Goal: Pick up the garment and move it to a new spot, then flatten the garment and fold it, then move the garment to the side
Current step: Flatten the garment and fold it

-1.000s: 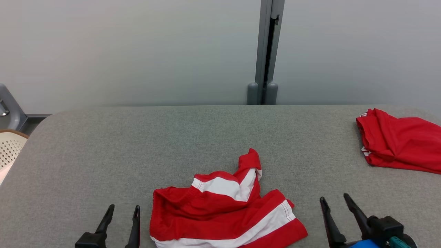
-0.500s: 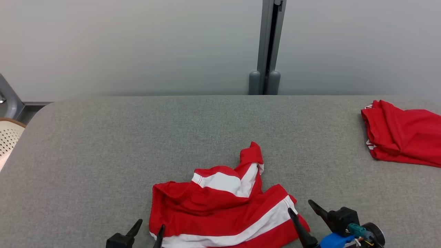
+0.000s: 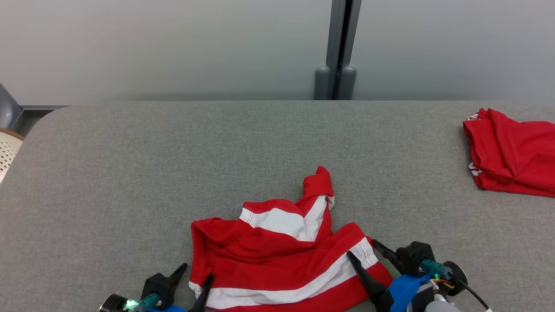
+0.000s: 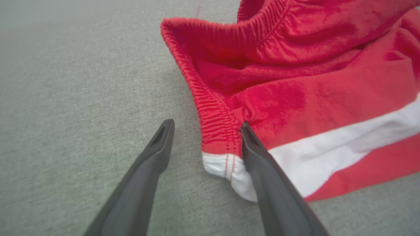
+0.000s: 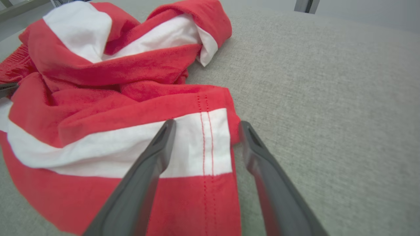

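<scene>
Garment (image 3: 282, 255), red with white bands, lies crumpled on the near part of the grey table (image 3: 130, 173). My left gripper (image 3: 197, 271) straddles the corner of its elastic waistband, jaws wide apart, one finger against the cloth and the other over bare table. My right gripper (image 3: 362, 248) is spread just as wide at the stitched hem on the opposite end. Another red cloth (image 3: 511, 151) lies at the far right, well apart.

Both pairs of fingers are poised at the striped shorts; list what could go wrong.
The left fingers straddle only the elastic corner of the crumpled red-and-white striped cloth shorts; closing may slip off.
The right fingers bracket the stitched hem edge, so they may pinch one layer and lift it twisted.
</scene>
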